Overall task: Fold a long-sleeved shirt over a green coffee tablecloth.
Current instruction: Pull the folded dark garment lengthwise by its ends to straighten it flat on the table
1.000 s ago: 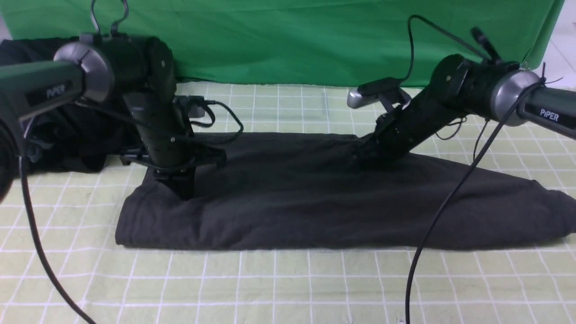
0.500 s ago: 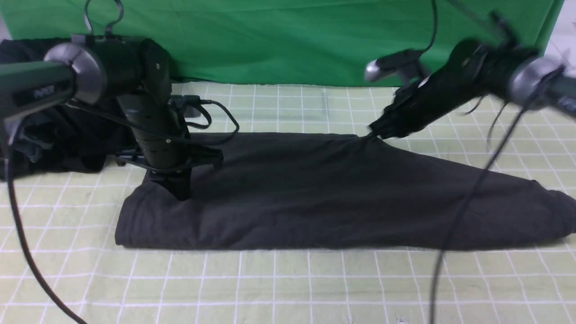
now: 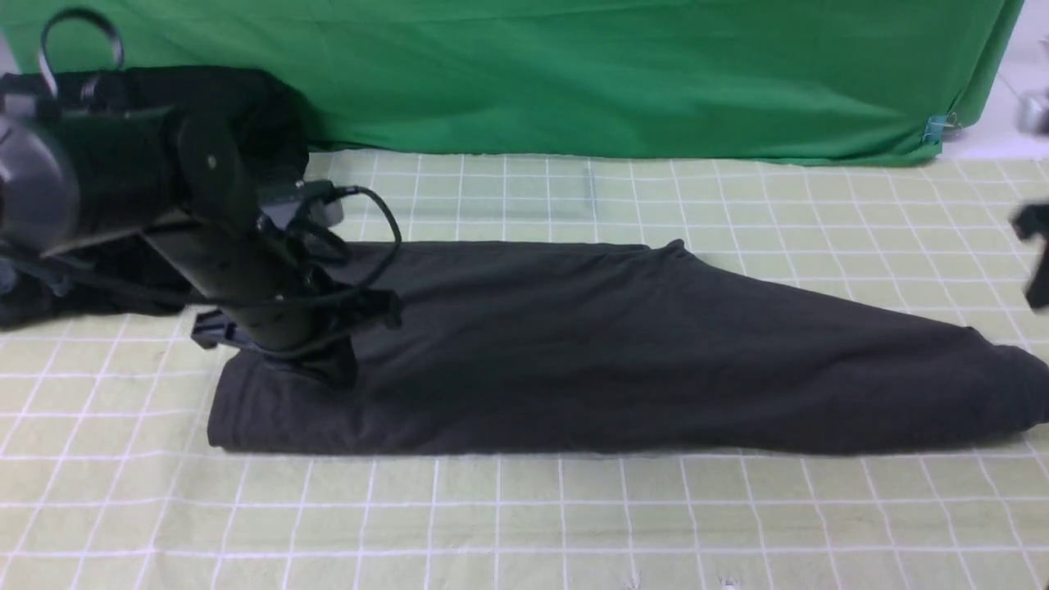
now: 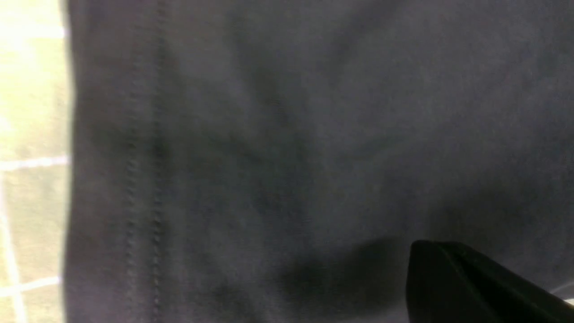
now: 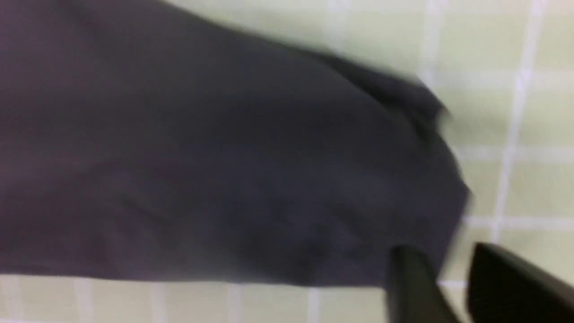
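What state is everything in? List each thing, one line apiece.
long-sleeved shirt: folded into a long band, lying flat.
green coffee tablecloth: spread flat under the shirt.
left hand: shut, tip above the shirt's left end.
right hand: open, empty, clear of the shirt.
dark garment pile: heaped at the far left.
green backdrop cloth: hanging behind.

— Where's your front camera looking from?
— Raised and centred on your side, facing twelve o'clock over the green coffee tablecloth [image 3: 524,524] toward the green backdrop [image 3: 574,74].
— Your wrist cameras?
— Both look down from very close: left on the nine o'clock hem of the long-sleeved shirt [image 4: 314,134], right on a tapering end. All three share that shirt.
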Controlling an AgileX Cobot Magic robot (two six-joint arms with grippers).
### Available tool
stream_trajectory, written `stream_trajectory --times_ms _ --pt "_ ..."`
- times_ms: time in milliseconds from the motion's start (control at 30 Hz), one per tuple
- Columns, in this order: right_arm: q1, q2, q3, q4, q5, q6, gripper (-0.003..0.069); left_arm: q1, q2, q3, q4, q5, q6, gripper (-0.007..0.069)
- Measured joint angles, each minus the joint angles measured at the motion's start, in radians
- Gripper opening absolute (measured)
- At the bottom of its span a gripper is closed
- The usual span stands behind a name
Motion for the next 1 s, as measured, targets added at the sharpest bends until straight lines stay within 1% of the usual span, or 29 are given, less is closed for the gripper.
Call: stream_trajectory --times_ms 67,100,167,233,267,367,567,667,700,733,767,833,867,900,933,967,1000 --pt "-0.023 0.008 0.039 -0.005 -0.047 0.011 0.0375 0.001 0.000 0.033 0.028 -0.010 -0.011 -0.0004" --pt "-0.024 0.009 0.042 -0.005 -0.051 0.011 0.0388 0.001 0.001 0.037 0.028 -0.010 -0.011 -0.0004" --pt "-0.030 0.023 0.059 -0.005 -0.073 0.014 0.0492 0.003 0.004 0.070 0.073 -0.012 -0.048 -0.0004" --pt "-0.030 0.049 0.061 0.004 -0.098 0.016 0.0596 0.007 0.004 0.109 0.104 -0.038 -0.110 -0.0004" --pt "-0.028 0.065 0.061 0.008 -0.111 0.018 0.0627 0.008 0.000 0.123 0.104 -0.059 -0.133 -0.0003" --pt "-0.013 0.112 0.062 0.010 -0.131 0.022 0.0657 0.008 -0.006 0.139 0.101 -0.082 -0.153 -0.0003" --pt "0.021 0.174 0.062 0.011 -0.166 0.031 0.0654 0.008 -0.020 0.148 0.101 -0.107 -0.159 -0.0003" --pt "0.036 0.186 0.062 0.006 -0.179 0.033 0.0616 0.012 -0.032 0.150 0.104 -0.119 -0.159 -0.0003" --pt "0.042 0.186 0.062 0.006 -0.181 0.031 0.0570 0.013 -0.045 0.150 0.108 -0.122 -0.159 -0.0003" --pt "0.051 0.188 0.061 0.004 -0.182 0.014 0.0490 0.014 -0.065 0.150 0.111 -0.123 -0.159 -0.0003" --pt "0.053 0.189 0.061 0.004 -0.182 0.003 0.0428 0.014 -0.082 0.150 0.112 -0.123 -0.158 -0.0003" --pt "0.061 0.189 0.061 0.014 -0.174 -0.031 0.0210 0.014 -0.120 0.150 0.115 -0.125 -0.158 -0.0003" --pt "0.061 0.189 0.061 0.015 -0.174 -0.031 0.0210 0.014 -0.124 0.150 0.115 -0.125 -0.158 -0.0003" --pt "0.062 0.187 0.060 0.012 -0.164 -0.041 0.0089 0.015 -0.163 0.150 0.117 -0.124 -0.158 -0.0003" --pt "0.062 0.186 0.059 0.010 -0.163 -0.041 0.0082 0.015 -0.163 0.150 0.119 -0.124 -0.158 -0.0003" --pt "0.058 0.176 0.056 -0.027 -0.147 -0.014 0.0054 0.015 -0.205 0.151 0.125 -0.117 -0.158 -0.0003" --pt "0.051 0.170 0.049 -0.057 -0.135 0.017 0.0051 0.015 -0.224 0.151 0.127 -0.110 -0.158 -0.0003"
